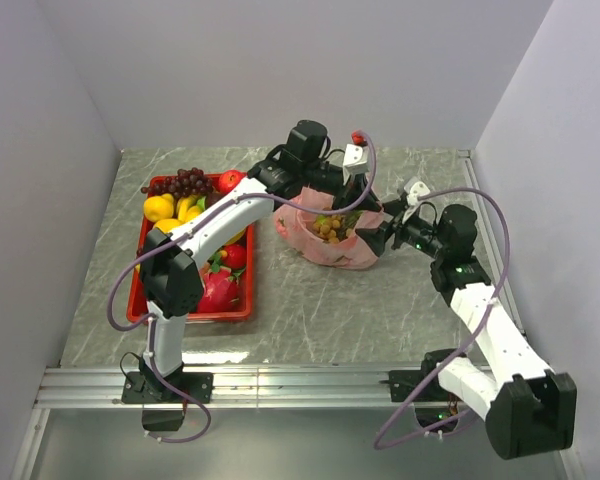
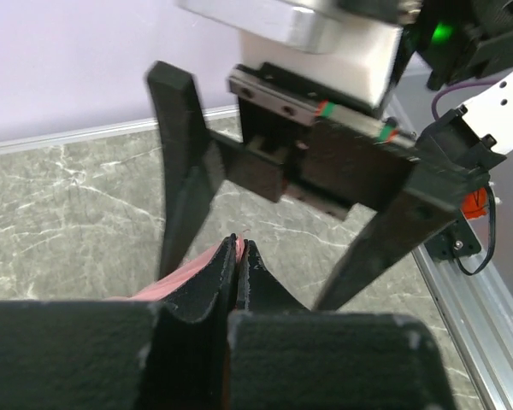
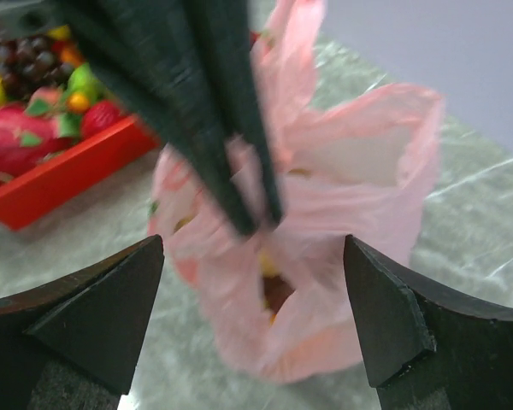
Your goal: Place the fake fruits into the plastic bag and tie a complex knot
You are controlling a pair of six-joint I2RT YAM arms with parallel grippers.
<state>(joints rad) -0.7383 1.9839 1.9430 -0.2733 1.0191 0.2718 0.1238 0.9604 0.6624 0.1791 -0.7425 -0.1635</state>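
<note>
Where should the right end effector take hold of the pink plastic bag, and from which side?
Grip the free upright rim flap of the plastic bag, right beside the film pinched by the left end effector. Come in level from the right arm's side: the right end effector is open and faces it, and the thin film stands up clear, so it should pinch cleanly.

White arms [image 1: 220, 215], black joints [image 1: 172, 283]; purple cables [image 1: 111, 296]; black left gripper [image 2: 241, 248].

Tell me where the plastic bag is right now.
In the top view the plastic bag sits mid-table, just right of the red tray, with the left fingers pinching its upper film.
</note>
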